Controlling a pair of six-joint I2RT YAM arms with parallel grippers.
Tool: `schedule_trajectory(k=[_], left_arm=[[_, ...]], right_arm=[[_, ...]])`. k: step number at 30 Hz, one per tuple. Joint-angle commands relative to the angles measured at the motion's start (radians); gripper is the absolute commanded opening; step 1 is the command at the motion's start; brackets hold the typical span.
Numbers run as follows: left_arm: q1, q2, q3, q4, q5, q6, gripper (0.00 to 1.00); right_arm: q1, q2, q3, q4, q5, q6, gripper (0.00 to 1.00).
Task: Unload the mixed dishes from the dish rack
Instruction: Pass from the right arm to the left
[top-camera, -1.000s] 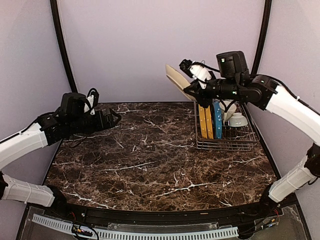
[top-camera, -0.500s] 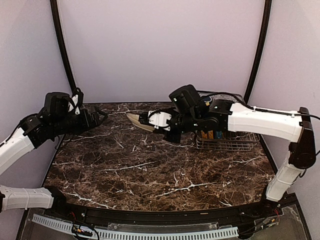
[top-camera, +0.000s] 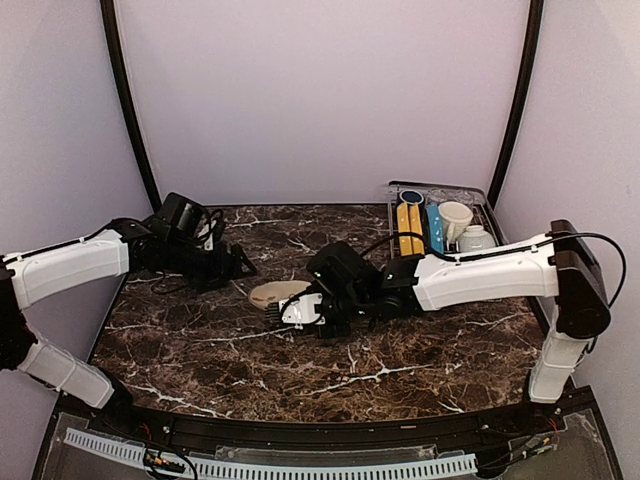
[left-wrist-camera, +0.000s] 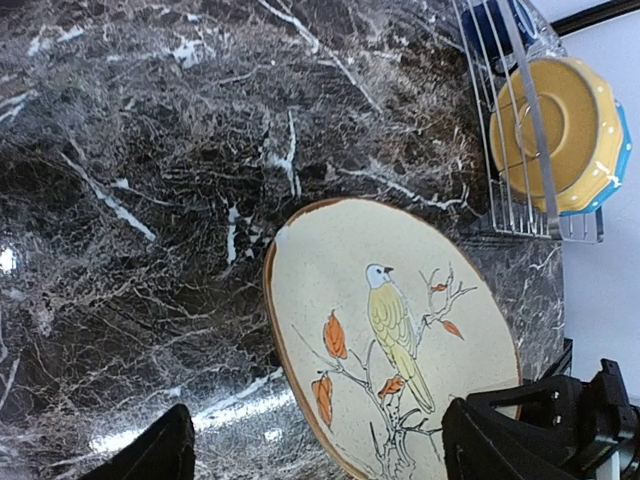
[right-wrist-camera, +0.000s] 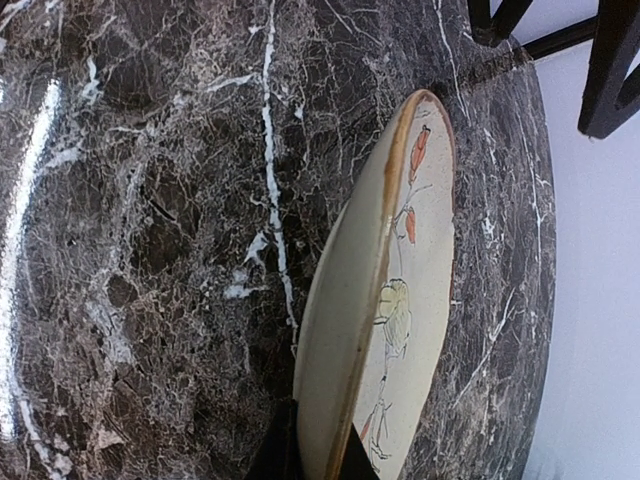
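My right gripper (top-camera: 298, 311) is shut on the rim of a cream plate (top-camera: 275, 294) painted with a yellow bird, and holds it tilted low over the table's middle. The right wrist view shows the plate (right-wrist-camera: 400, 300) edge-on between my right gripper's (right-wrist-camera: 320, 455) fingers. My left gripper (top-camera: 240, 268) is open just left of the plate, its fingers (left-wrist-camera: 170, 450) spread but not yet around the plate (left-wrist-camera: 400, 350). The dish rack (top-camera: 478, 195) at the back right holds two yellow plates (top-camera: 408, 228), a blue plate (top-camera: 435, 228), a cream mug (top-camera: 455, 220), a pale bowl (top-camera: 474, 240) and a navy mug (top-camera: 411, 198).
The dark marble table (top-camera: 300, 370) ends in a front edge near the arm bases. Black frame poles (top-camera: 130, 110) stand at the back corners. The rack (left-wrist-camera: 520, 130) with a yellow plate (left-wrist-camera: 560, 125) shows in the left wrist view.
My right arm carried the bird plate from above the rack, left and down to the table's middle. My left arm swung right and down toward the plate.
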Motion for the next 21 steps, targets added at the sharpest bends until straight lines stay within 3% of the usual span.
schedule_trajectory(k=[1, 7, 14, 21], left_arm=[[-0.029, 0.078, 0.043, -0.003, 0.009, 0.002, 0.83], [-0.064, 0.189, 0.053, 0.049, 0.024, -0.011, 0.76], [-0.075, 0.22, 0.029, 0.099, 0.028, -0.036, 0.61], [-0.075, 0.228, -0.033, 0.253, 0.108, -0.11, 0.46]], right_arm=[[0.031, -0.005, -0.03, 0.293, 0.14, -0.071, 0.0], [0.064, 0.024, -0.087, 0.436, 0.265, -0.13, 0.0], [0.074, 0.024, -0.11, 0.483, 0.292, -0.138, 0.0], [0.086, 0.028, -0.12, 0.523, 0.304, -0.136, 0.0]])
